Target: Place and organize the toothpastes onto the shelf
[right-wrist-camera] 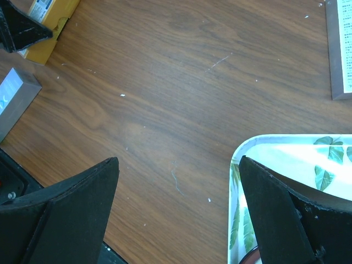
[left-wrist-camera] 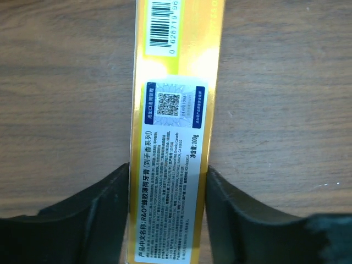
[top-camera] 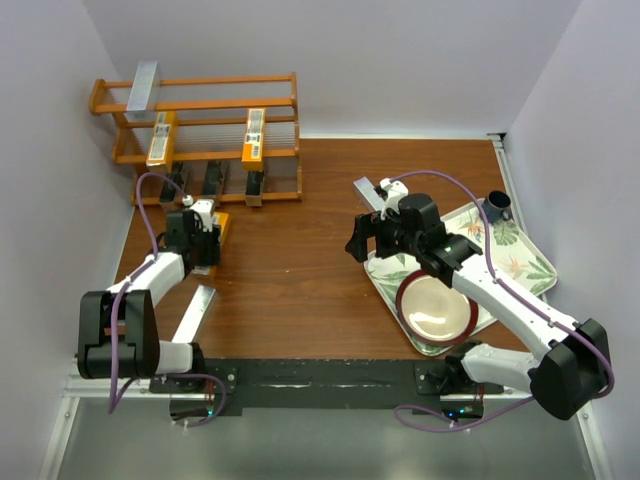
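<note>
Toothpastes (top-camera: 163, 137) fill six spots on the shelf (top-camera: 200, 80) at the worktop's far left corner. Left gripper (top-camera: 208, 228) clamps an orange carton (left-wrist-camera: 173, 137) near the left edge; right gripper (right-wrist-camera: 177, 159) gapes empty. Two silver cartons (top-camera: 195, 312) lie loose on the worktop.

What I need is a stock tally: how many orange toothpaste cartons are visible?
3. Middle tier of the shelf: left orange carton, right orange carton. Third orange carton lies on the table between the left gripper fingers.
</note>
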`<state>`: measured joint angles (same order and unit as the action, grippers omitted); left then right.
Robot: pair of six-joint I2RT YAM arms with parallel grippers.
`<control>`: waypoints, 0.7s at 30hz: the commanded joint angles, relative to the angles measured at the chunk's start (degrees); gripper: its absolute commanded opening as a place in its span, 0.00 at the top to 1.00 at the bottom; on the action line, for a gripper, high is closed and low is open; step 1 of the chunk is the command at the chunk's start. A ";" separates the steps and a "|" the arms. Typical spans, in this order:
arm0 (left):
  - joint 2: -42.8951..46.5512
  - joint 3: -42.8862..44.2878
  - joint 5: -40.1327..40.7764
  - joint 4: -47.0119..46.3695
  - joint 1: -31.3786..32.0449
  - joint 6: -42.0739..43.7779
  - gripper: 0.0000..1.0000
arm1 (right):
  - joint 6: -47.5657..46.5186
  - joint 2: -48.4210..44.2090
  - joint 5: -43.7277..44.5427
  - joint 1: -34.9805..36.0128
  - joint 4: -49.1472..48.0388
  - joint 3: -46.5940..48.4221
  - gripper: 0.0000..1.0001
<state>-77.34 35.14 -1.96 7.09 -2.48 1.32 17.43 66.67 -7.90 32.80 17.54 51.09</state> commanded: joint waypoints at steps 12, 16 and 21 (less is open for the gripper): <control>10.53 -0.07 -6.57 -0.50 0.72 1.84 0.67 | -1.17 -0.76 1.40 0.34 -0.93 0.15 0.05; 16.94 0.20 -5.78 0.82 0.72 0.97 0.69 | -1.26 -0.41 1.31 0.34 -0.75 0.32 0.05; 21.18 2.91 -3.41 4.50 0.72 -0.88 0.71 | -1.35 -0.06 1.31 0.34 -0.49 0.68 0.05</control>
<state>-59.27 34.63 -6.59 10.35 -1.85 2.00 17.02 66.70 -7.03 32.95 17.56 51.09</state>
